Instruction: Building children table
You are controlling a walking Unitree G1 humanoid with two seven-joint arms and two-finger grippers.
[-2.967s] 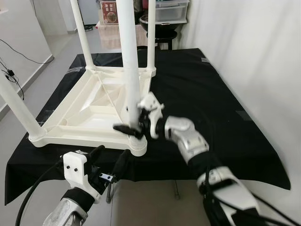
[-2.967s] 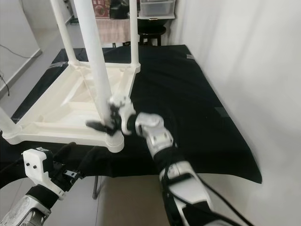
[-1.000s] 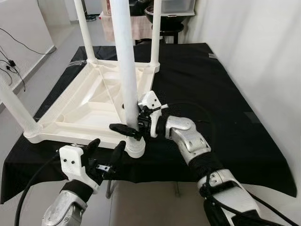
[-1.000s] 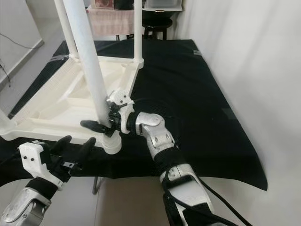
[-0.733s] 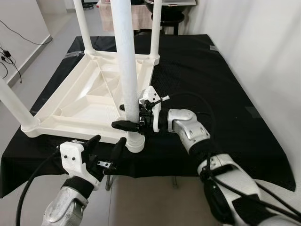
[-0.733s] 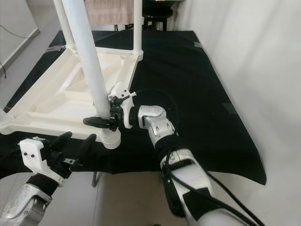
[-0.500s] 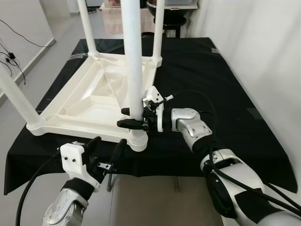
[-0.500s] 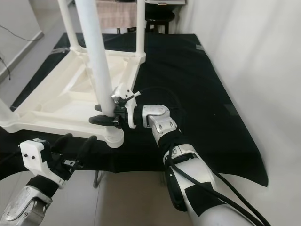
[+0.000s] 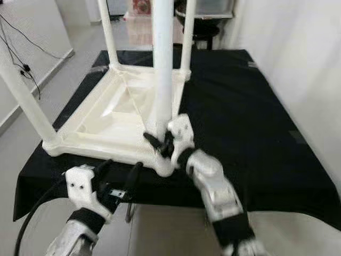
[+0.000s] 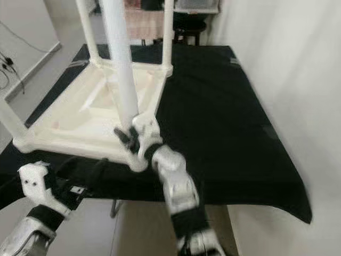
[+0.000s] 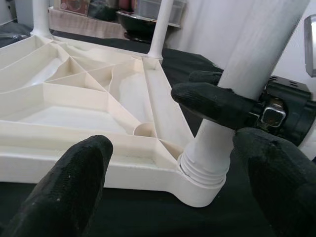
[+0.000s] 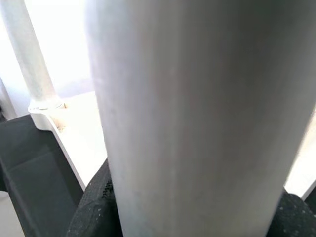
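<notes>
So the white kids' table [image 9: 114,114] is lying upside down on a black-draped work surface [image 9: 250,122], and it's looking pretty close to finished. All four legs are standing up out of the corner sockets: two at the far side, one at the near left, and the near-right leg [image 9: 162,64], which is the one being worked on.

The right gripper [image 9: 161,143] is wrapping its black fingers [image 11: 212,101] around that leg just above the threaded collar, clamped on it. In the left wrist view the collar is looking nearly seated in the corner socket [image 11: 202,180], though the head views are blurry, so I can't say for sure it's fully tightened.

The left gripper [image 9: 118,178] is hanging just in front of the near table edge, fingers spread apart, holding nothing.

My guess at what's left: finishing the twist on this last leg, letting go, then flipping the whole thing right way up.
</notes>
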